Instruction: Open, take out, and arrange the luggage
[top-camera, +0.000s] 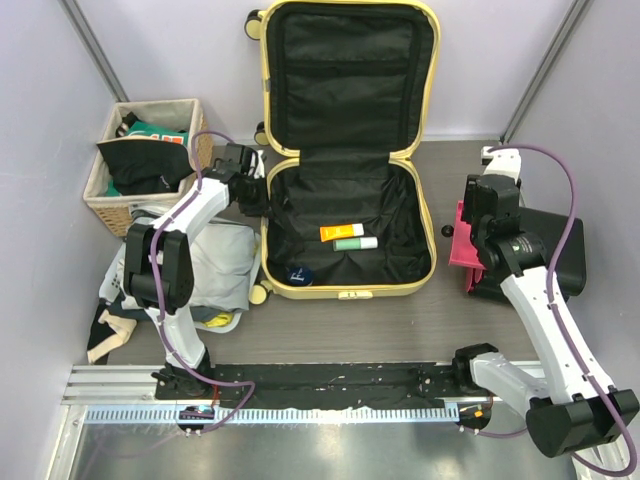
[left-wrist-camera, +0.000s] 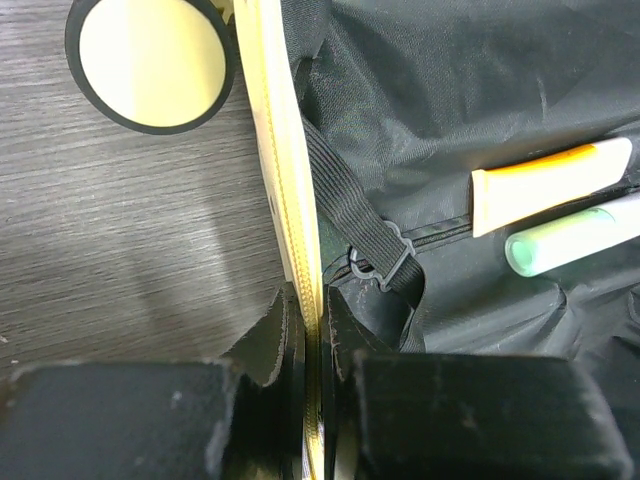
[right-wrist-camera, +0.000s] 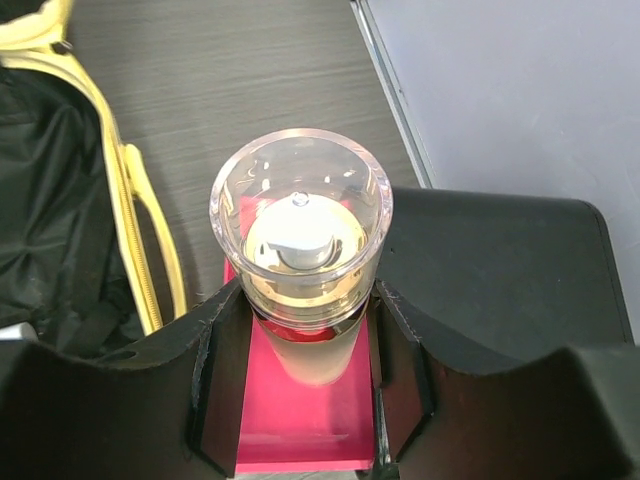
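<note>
Top view: pale-yellow hard-shell suitcase (top-camera: 300, 290) lies open on dark wood-grain surface (top-camera: 450, 310); left wrist: left hand (left-wrist-camera: 315, 320) pinches its yellow rim; right wrist: right hand (right-wrist-camera: 308, 340) grips clear cylindrical capped bottle (right-wrist-camera: 300, 220) over pink case (right-wrist-camera: 300, 420).

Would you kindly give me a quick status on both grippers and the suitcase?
Left gripper shut on rim of suitcase. Right gripper shut on clear-capped bottle. Suitcase open, orange tube and green tube inside.
</note>
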